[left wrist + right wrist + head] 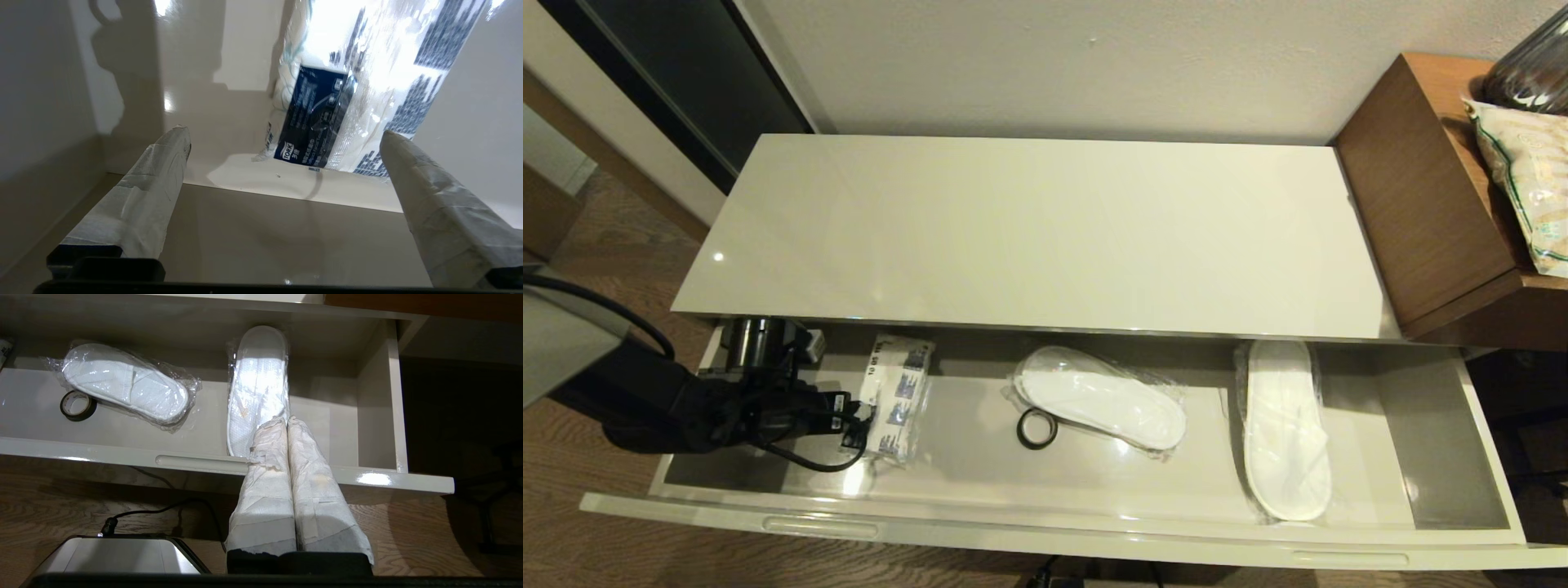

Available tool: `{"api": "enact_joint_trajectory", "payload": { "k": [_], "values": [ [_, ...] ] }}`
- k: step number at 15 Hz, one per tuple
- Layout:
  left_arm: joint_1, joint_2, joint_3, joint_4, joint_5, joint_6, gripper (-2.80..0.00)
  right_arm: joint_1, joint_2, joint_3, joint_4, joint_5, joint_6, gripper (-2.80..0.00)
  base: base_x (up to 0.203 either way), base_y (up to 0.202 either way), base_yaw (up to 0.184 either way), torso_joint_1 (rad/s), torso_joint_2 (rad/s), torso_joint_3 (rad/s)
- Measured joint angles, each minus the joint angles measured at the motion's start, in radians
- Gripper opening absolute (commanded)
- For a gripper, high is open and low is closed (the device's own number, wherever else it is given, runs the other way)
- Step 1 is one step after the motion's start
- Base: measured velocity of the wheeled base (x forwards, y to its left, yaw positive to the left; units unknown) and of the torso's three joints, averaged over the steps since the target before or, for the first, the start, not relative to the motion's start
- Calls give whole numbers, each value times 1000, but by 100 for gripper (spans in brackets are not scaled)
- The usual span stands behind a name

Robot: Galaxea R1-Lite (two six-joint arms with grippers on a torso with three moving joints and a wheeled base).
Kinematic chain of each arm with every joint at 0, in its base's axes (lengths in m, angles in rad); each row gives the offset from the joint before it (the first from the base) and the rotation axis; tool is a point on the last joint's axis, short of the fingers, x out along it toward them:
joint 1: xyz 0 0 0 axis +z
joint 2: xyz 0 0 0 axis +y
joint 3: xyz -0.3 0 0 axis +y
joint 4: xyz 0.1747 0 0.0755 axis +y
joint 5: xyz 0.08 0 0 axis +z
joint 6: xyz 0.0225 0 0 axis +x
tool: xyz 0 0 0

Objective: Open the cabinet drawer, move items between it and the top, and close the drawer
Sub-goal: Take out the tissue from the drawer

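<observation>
The cabinet drawer [1045, 535] stands pulled out under the glossy cream top [1029, 237], which is bare. The white tissue pack [898, 396] with blue patches lies on the drawer floor near its left end. My left gripper [856, 422] is down inside the drawer just left of the pack and open. In the left wrist view the tissue pack [367, 81] lies just beyond the left gripper [284, 132], with nothing between the taped fingers [163, 171]. My right gripper [287, 419] is shut and empty, hanging in front of the drawer front [122, 451] near its right handle.
Two plastic-wrapped white slippers [1103, 396] [1286, 429] and a black tape ring [1037, 429] lie in the drawer. A taller brown wooden unit [1421, 188] carrying a bag [1527, 188] stands at the right. The drawer front has two slim handles [821, 527] [1349, 559].
</observation>
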Motion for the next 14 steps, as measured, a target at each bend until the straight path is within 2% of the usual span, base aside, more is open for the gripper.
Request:
{"api": "enact_joint_trajectory", "payload": {
  "k": [6,10,14],
  "values": [
    [0,57,-9,-17,4,-1,0,0,0,0,0,0,0,-280,0,0,0,0,0,0],
    [0,116,-30,-149,0,4,0,0,0,0,0,0,0,-280,0,0,0,0,0,0],
    [0,144,-46,-156,-2,3,0,0,0,0,0,0,0,-280,0,0,0,0,0,0]
  ]
}}
